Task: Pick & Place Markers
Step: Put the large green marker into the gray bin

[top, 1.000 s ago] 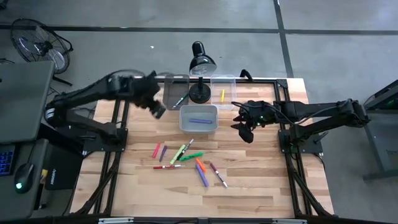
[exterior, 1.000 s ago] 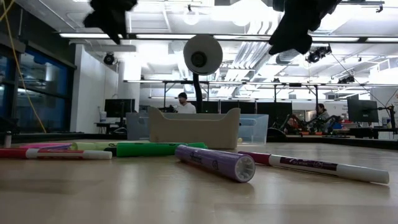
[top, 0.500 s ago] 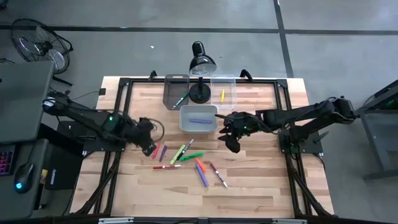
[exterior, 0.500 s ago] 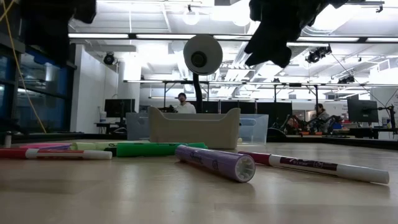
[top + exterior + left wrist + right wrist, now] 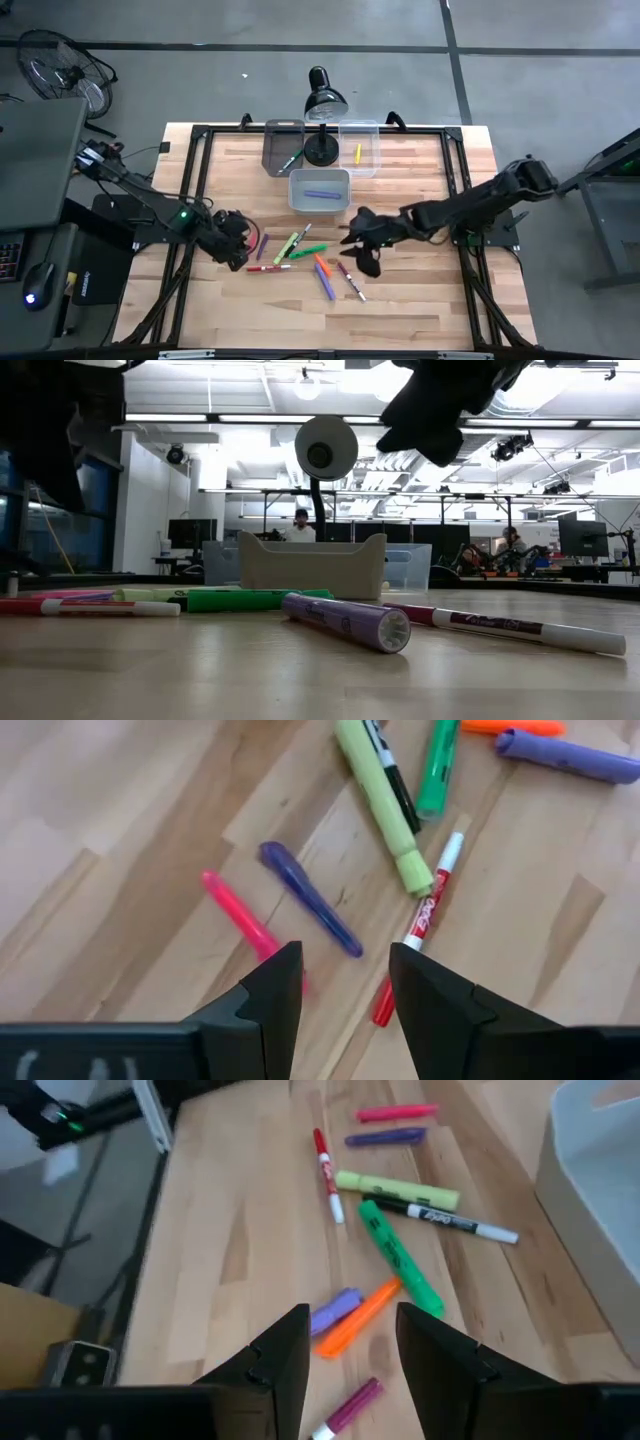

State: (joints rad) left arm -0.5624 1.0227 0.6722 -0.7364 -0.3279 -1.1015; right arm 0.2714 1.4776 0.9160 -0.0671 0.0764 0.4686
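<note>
The wooden surface carries a black desk lamp at its far edge, flanked by two clear bins, a dark-tinted bin with a marker in it and a clear bin holding a yellow marker. Just in front of the lamp sits a grey bin with a purple marker lying inside. The rest of the markers lie scattered loose on the surface in front of that bin, between the two arms. The left pincer hangs low at the left edge of the scatter, its fingers apart and empty, just over a pink marker and a dark purple marker, with a red-and-white marker close beside. The right pincer hovers over the right side of the scatter, fingers apart with nothing between them, above an orange marker, a lilac marker and a green marker. A yellow-green marker and a thin black-and-white marker lie touching alongside each other.
</note>
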